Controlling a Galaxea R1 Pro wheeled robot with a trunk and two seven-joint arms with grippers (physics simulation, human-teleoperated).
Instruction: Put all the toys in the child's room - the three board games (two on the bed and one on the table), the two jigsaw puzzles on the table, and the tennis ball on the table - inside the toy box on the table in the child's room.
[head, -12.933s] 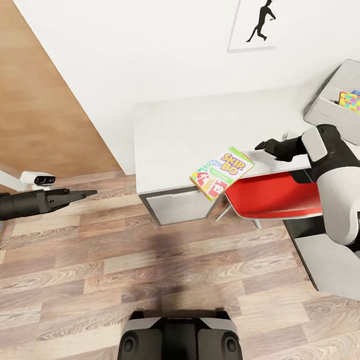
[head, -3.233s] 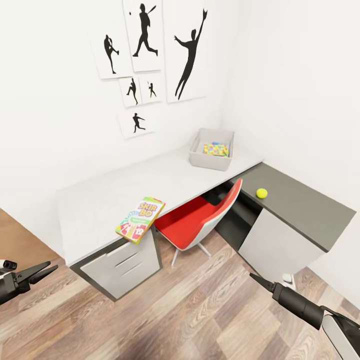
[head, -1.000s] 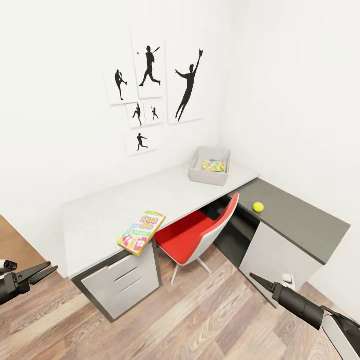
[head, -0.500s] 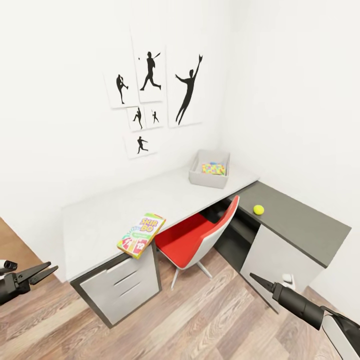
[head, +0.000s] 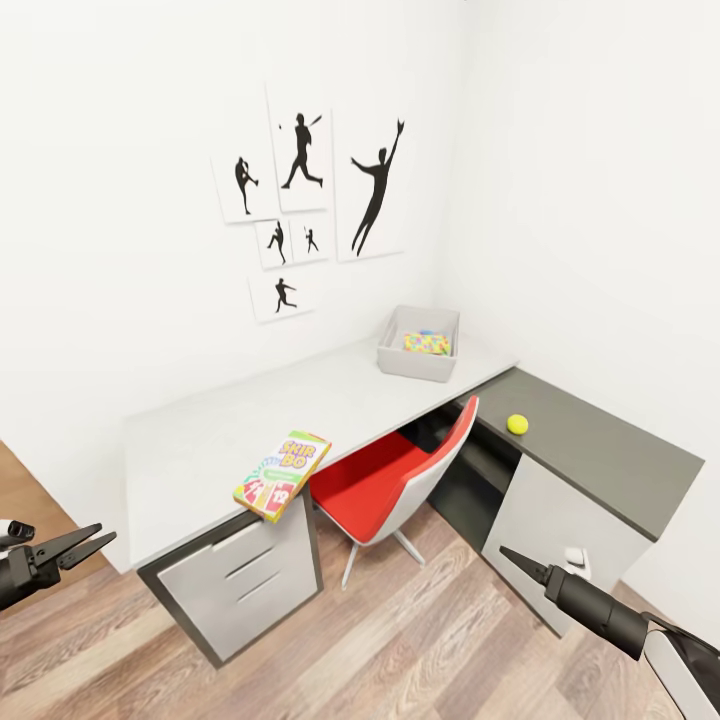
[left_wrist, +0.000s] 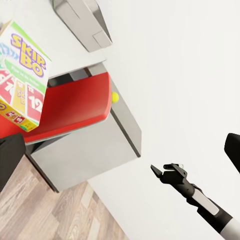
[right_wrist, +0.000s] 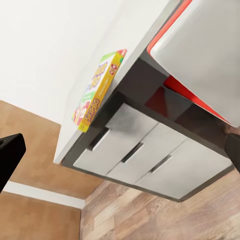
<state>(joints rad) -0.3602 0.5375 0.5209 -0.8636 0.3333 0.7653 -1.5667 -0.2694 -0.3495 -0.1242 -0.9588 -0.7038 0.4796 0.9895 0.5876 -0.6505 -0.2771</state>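
Note:
A green, yellow and red Skip-Bo board game (head: 282, 476) (left_wrist: 22, 75) (right_wrist: 97, 90) lies on the white table (head: 210, 430), overhanging its front edge above the drawers. At the table's far end stands the grey toy box (head: 419, 342) (left_wrist: 82, 20) with a bright jigsaw puzzle (head: 427, 343) inside. The tennis ball (head: 517, 424) (left_wrist: 115, 97) rests on the lower dark grey cabinet (head: 600, 455). My left gripper (head: 105, 533) is open and empty over the floor, well short of the table. My right gripper (head: 508, 553) (left_wrist: 162, 171) is open and empty in front of the cabinet. The bed is out of view.
A red chair (head: 390, 480) (left_wrist: 70, 110) is tucked under the table between the three-drawer unit (head: 240, 585) (right_wrist: 145, 150) and the cabinet. Silhouette posters (head: 300, 190) hang on the wall. Wood floor (head: 420, 640) stretches between me and the furniture.
The whole picture has shifted a little as the camera moved. Both grippers hold the same pose, and nothing on the table or cabinet has moved.

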